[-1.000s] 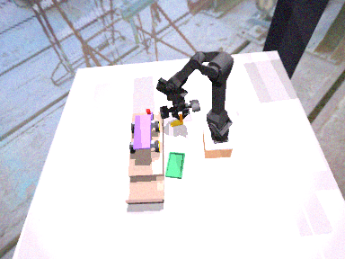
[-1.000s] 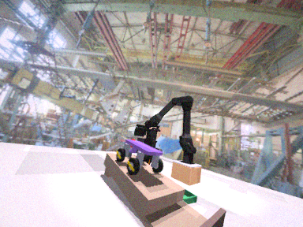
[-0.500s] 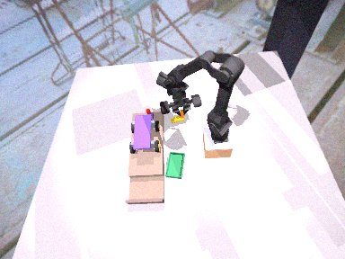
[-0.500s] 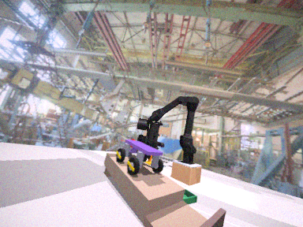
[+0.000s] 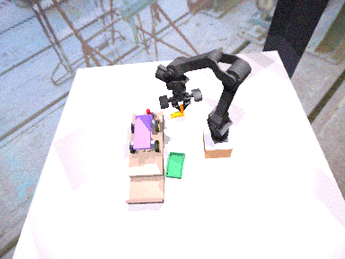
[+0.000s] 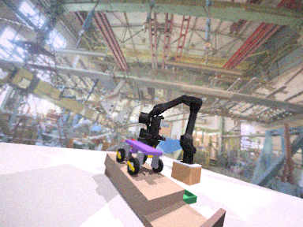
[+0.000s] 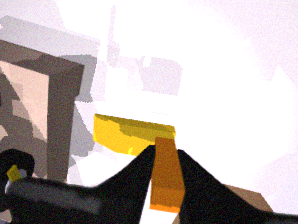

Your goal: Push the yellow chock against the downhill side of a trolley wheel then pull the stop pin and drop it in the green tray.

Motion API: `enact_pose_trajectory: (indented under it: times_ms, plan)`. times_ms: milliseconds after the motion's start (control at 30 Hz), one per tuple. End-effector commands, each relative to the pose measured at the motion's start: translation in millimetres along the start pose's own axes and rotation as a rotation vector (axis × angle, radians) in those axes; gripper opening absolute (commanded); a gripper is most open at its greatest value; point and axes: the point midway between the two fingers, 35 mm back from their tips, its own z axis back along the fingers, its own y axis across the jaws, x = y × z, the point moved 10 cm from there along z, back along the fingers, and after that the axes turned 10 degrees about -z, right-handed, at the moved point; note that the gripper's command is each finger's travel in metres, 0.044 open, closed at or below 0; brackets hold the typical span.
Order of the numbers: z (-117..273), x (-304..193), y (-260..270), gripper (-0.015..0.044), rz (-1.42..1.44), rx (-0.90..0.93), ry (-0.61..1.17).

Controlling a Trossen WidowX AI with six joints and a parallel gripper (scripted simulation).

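Observation:
The yellow chock [image 5: 177, 115] [image 7: 131, 137] hangs above the table beside the ramp's uphill end. My gripper [image 5: 181, 108] [image 7: 164, 152] is shut on its orange handle [image 7: 167, 172]; the black rubber base is hard to make out. The purple trolley [image 5: 143, 131] [image 6: 144, 148] stands on the upper part of the wooden ramp [image 5: 145, 167] [image 6: 158, 187] [image 7: 30, 97], one wheel [image 7: 20, 162] showing at the wrist view's left edge. The red-headed stop pin [image 5: 148, 111] [image 6: 132, 139] is at the trolley's uphill end. The green tray [image 5: 175, 165] [image 6: 189, 196] lies beside the ramp.
The arm's base stands on a wooden block [image 5: 217, 152] [image 6: 186, 173] to the right of the ramp. The ramp has a step down to a lower section [image 5: 145, 189] with a raised end lip [image 6: 215, 219]. The ramp's side wall [image 7: 59, 125] is left of the chock in the wrist view.

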Motion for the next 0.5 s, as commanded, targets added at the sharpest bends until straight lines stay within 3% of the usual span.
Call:
enact_pose_trajectory:
  times_ms: [0, 467]
  plan:
    - [17, 1, 1, 0.0, 0.001, 0.017, -0.009]
    - [50, 3, 5, 0.0, 0.001, 0.017, -0.009]
